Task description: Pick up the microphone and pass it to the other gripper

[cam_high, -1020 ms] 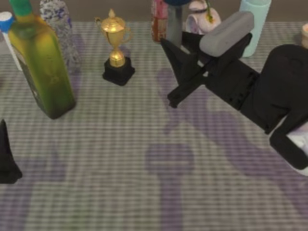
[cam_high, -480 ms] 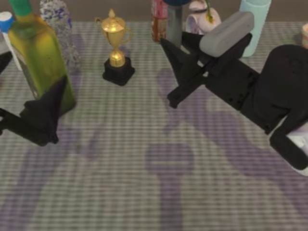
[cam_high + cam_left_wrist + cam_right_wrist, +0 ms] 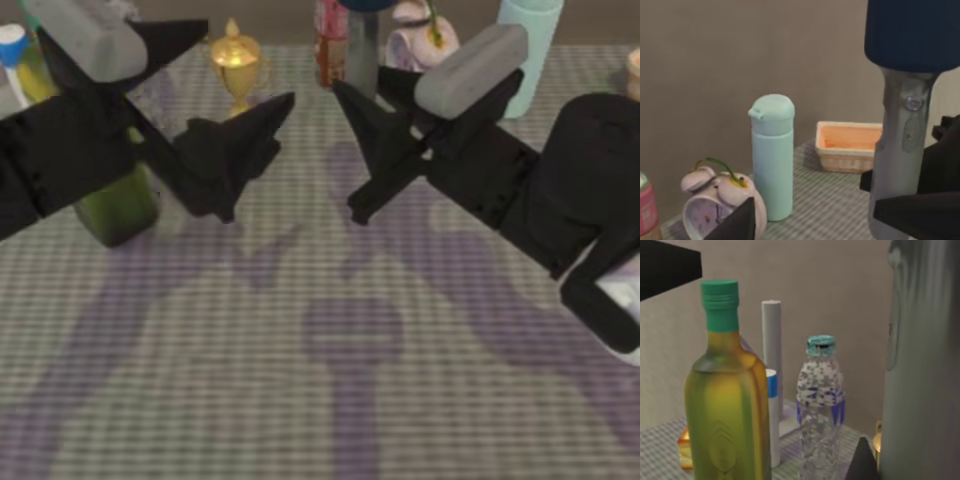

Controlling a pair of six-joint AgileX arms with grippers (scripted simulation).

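while right hand (image 3: pixel 360 150) grips microphone (image 3: pixel 905 125)

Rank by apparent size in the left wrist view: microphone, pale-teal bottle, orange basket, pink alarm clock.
1. microphone, though nearness to the camera enlarges it
2. pale-teal bottle
3. pink alarm clock, though partly cut off
4. orange basket

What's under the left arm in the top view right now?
The green bottle shows below the left arm, and the trophy peeks out beside its gripper. The trophy's base and the clear bottle are covered.
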